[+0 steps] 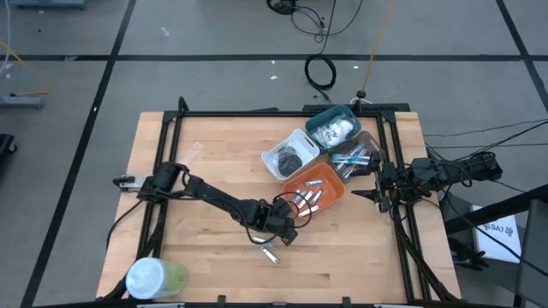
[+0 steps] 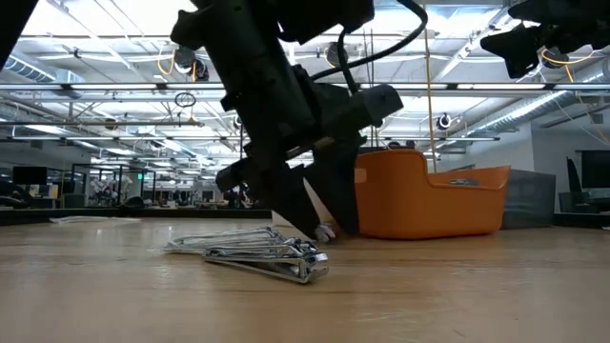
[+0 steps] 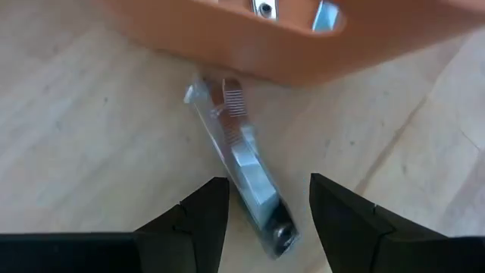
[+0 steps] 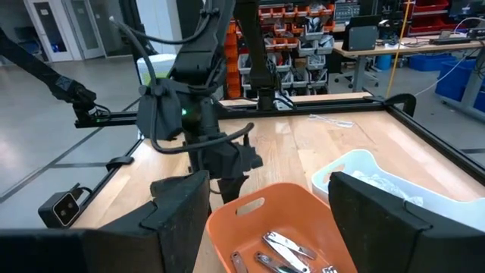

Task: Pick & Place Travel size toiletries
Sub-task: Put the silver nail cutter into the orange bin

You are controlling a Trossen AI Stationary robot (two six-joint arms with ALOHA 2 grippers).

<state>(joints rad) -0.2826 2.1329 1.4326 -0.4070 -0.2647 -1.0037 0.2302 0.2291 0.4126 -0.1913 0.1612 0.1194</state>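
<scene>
**Left gripper hovering over a wrapped nail clipper beside the orange bin**

A light wooden table (image 1: 214,162) with a black frame around its edge is sitting on a grey floor crossed by dark lines, with cables trailing behind it. In the low view, a large hall with ceiling lights and glass-walled rooms is stretching out behind the table.

Four bins are clustering at the table's far right: a teal bin (image 1: 334,128) holding white packets, a white bin (image 1: 289,155) holding a dark grey round disc (image 1: 289,159), a dark bin (image 1: 358,156), and an orange bin (image 1: 315,188) with silver nail clippers (image 4: 284,246) lying inside. A white-and-green cylinder (image 1: 154,278) is standing at the near left corner.

The left gripper (image 3: 261,208) is reaching down just beside the orange bin, its fingers spread apart on either side of a clear-wrapped silver clipper (image 3: 242,178) lying flat on the wood and touching neither finger. Another silver clipper (image 1: 271,253) is lying on the table nearer the front edge. The right gripper (image 4: 269,201) is waiting above the table's right side, fingers spread wide and holding nothing.
</scene>
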